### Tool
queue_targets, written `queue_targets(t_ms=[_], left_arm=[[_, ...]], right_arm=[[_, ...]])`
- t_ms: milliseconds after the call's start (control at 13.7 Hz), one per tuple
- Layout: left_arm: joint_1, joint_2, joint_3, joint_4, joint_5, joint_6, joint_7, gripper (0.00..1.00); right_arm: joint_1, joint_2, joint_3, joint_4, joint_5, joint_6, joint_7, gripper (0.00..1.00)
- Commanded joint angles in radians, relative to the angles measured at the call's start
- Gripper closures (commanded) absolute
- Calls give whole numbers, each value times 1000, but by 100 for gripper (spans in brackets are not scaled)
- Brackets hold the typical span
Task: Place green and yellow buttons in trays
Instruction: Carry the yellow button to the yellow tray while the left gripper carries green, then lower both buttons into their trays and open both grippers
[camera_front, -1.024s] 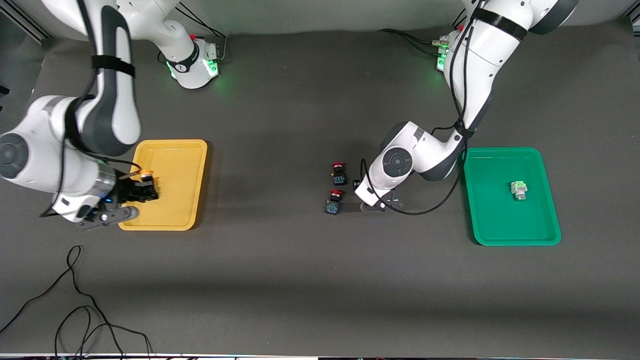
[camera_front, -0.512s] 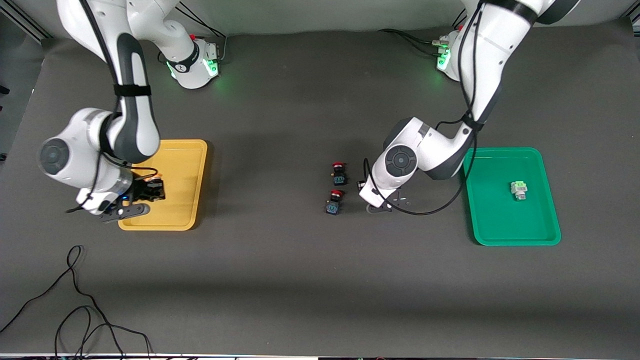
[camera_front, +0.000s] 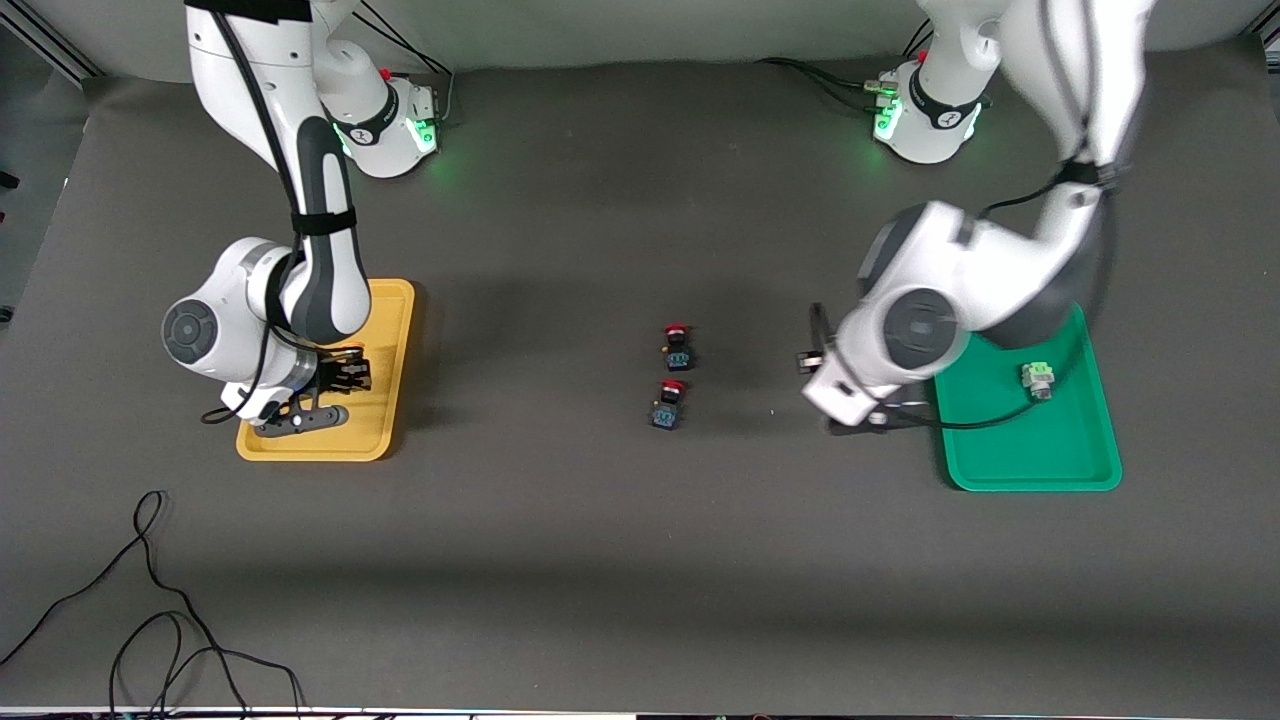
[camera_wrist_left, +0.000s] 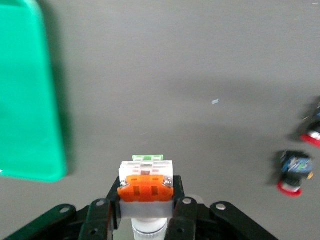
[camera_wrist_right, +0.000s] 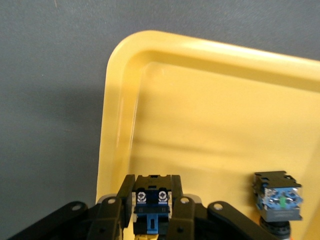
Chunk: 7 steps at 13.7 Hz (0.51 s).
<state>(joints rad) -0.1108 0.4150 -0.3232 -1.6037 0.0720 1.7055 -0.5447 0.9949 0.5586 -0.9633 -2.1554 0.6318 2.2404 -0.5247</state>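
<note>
My left wrist view showed what the front view hid: the left gripper (camera_wrist_left: 145, 202) clamped on a white block (camera_wrist_left: 145, 186), low in frame. My right gripper (camera_wrist_right: 152, 207) pinched a dark button (camera_wrist_right: 151, 206) over the yellow tray (camera_front: 385, 410). Two red-capped buttons (camera_front: 672, 390) sat mid-frame. My left arm had swung toward the green tray (camera_front: 1030, 465) since earlier.

This looks like a robotics lab. A dark mat (camera_front: 600, 560) covers the table, with two white arm bases bolted along its 12 o'clock edge, their rings (camera_front: 425, 130) glowing green. Loose black cables (camera_front: 150, 620) trail at about 7 o'clock, and a plain grey wall (camera_front: 640, 30) backs the bench.
</note>
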Motion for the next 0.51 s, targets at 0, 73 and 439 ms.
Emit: queue_targets(t_ms=[0,73,439], left_arm=[[74,8,-2,158,-6,-197,139,100],[106,8,0,183,-5,-225,182,100],[304,17,3,177,52,-225,521,100]], right_arm=[[2,21,-3,14,40,5,-29,40],[2,21,-3,17,40,2,-23,11],[16,-11,-53,133,-1,-147,44,1]])
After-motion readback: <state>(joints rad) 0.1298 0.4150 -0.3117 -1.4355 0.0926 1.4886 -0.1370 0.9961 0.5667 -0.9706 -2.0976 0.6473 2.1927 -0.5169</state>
